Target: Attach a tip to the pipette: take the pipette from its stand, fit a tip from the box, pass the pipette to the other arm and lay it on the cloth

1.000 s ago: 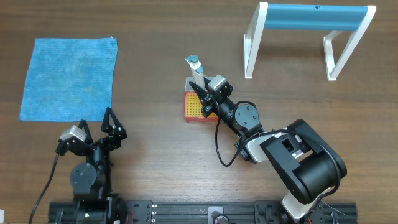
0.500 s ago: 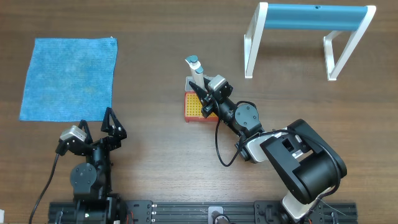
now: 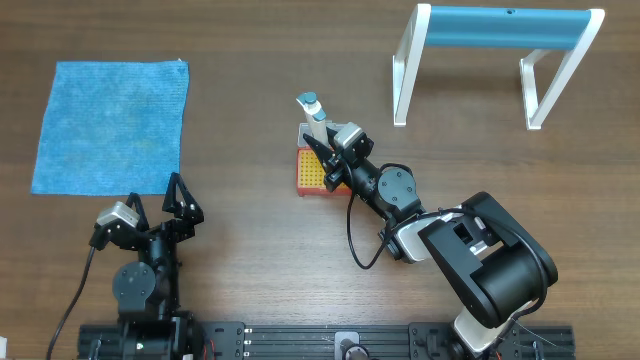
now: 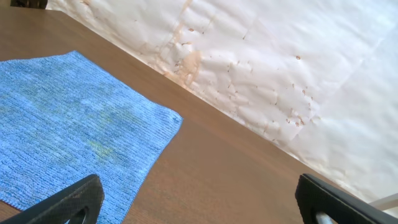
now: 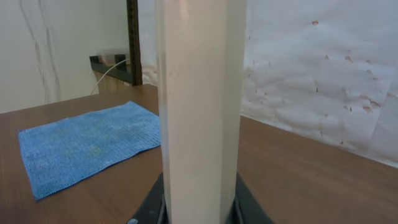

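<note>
Right tool (image 3: 324, 143) pinching pipette (image 3: 314, 110) over tip box (image 3: 308, 175): tip-fitting step. Next likely straight push down onto tip, aligned. Left tool (image 3: 158, 200) spread, parked near cloth (image 3: 110, 125).

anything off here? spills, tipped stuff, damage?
Nothing stands out. The cloth lies flat, the tip box sits squarely on the table, the stand is on its legs, and the right gripper holds the pipette upright at the box.
</note>
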Motion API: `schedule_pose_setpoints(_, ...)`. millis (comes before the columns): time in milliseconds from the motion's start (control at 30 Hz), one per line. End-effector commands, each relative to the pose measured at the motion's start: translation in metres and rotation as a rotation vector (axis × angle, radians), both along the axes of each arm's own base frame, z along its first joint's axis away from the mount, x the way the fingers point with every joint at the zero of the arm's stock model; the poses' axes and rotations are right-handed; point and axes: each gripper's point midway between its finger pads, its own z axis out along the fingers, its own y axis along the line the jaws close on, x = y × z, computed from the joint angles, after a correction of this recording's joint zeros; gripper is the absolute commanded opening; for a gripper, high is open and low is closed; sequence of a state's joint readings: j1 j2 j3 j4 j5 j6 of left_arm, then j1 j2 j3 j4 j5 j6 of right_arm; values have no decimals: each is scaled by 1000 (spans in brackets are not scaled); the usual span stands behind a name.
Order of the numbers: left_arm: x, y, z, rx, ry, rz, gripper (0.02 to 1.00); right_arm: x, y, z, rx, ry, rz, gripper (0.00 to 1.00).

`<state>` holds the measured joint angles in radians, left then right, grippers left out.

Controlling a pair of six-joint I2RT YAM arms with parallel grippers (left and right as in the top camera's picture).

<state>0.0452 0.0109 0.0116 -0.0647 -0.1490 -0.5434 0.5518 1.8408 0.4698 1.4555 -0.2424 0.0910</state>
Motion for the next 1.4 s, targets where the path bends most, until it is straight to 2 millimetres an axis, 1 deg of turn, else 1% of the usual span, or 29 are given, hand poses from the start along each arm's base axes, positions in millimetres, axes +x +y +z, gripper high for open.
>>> schedule_pose_setpoints(33, 0, 0, -1, 8, 0, -2, 998, -3, 1, -6, -20, -1, 12, 84)
schedule_pose_setpoints(367, 0, 0, -1, 8, 0, -2, 996, -2, 1, -15, -37, 25, 12, 80)
schedule_pose_setpoints(567, 0, 0, -1, 8, 0, -2, 996, -2, 1, -16, -38, 28, 13, 80)
schedule_pose_setpoints(833, 0, 0, -1, 8, 0, -2, 998, -2, 2, -27, -51, 49, 14, 80)
schedule_pose_setpoints(1067, 0, 0, -1, 8, 0, -2, 998, -3, 2, -29, -55, 55, 14, 80)
schedule_pose_setpoints(1267, 0, 0, -1, 8, 0, -2, 996, -12, -5, -48, -83, 102, 14, 80)
schedule_pose_setpoints(1367, 0, 0, -1, 8, 0, -2, 998, -13, -5, -61, -98, 126, 14, 80)
schedule_pose_setpoints(1400, 0, 0, -1, 8, 0, -2, 998, -13, -5, -69, -105, 137, 15, 80)
